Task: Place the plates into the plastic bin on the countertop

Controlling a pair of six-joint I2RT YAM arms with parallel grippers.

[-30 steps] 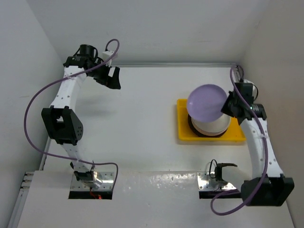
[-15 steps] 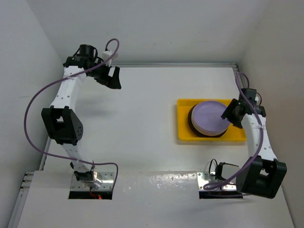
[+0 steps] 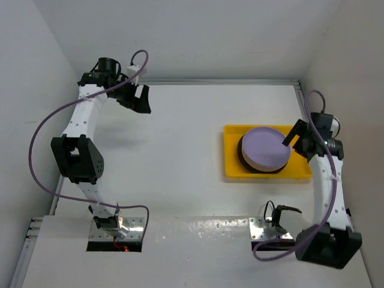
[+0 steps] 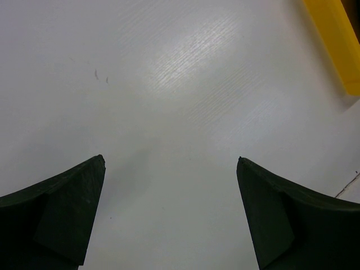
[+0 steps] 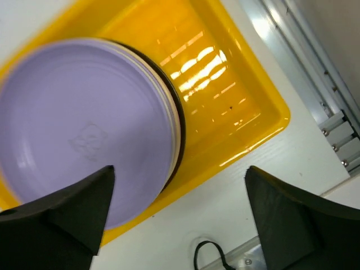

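Note:
The plates are stacked inside the yellow plastic bin on the right side of the white countertop. The lavender plate lies flat on top, with cream and dark rims showing beneath it. My right gripper hovers open just off the stack's right edge, holding nothing. In the right wrist view its open fingers frame the lavender plate and the bin wall. My left gripper is open at the far left over bare countertop, with only a corner of the bin in its view.
White walls close in the countertop at the back and on both sides. A metal rail runs along the right edge beside the bin. A black cable and the arm base plates sit at the near edge.
My right gripper has opened and let go of the lavender plate, which went from tilted to flat on the stack. The right arm has drawn back to the right. The left arm stayed put.

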